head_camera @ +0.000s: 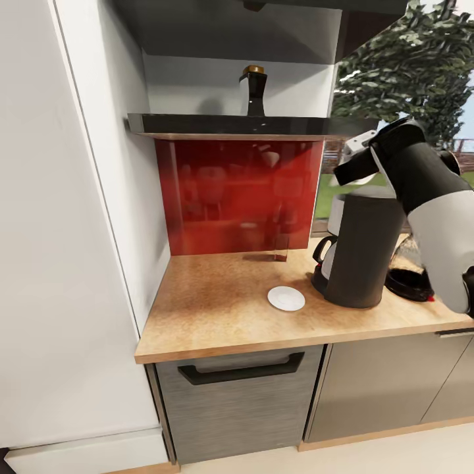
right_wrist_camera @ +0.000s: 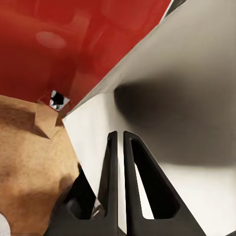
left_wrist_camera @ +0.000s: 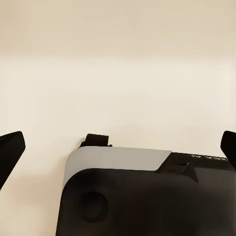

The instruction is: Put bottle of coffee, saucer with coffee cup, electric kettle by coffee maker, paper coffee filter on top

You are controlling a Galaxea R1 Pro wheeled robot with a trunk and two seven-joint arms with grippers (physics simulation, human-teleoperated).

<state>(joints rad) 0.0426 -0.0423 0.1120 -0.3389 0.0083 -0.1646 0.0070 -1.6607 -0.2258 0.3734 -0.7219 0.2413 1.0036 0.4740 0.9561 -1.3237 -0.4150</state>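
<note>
The dark cylindrical coffee maker (head_camera: 355, 257) stands on the wooden countertop (head_camera: 217, 329), at its right side. A white saucer (head_camera: 286, 298) lies bare just left of it. The dark coffee bottle (head_camera: 253, 89) with a gold cap stands on the black shelf (head_camera: 224, 125) above. My right gripper (head_camera: 342, 174) hangs just above the coffee maker's top. Its fingers (right_wrist_camera: 113, 167) are pressed almost together (right_wrist_camera: 120, 133), and I cannot make out anything between them. My left gripper (left_wrist_camera: 118, 147) is open wide over a pale blank surface.
A small brown box-like object (head_camera: 280, 255) (right_wrist_camera: 53, 105) sits against the red backsplash (head_camera: 237, 197). A black round object (head_camera: 408, 283) lies right of the coffee maker, partly covered by my right arm (head_camera: 434, 217). A white wall (head_camera: 66, 230) bounds the counter's left; a drawer (head_camera: 240, 375) sits below.
</note>
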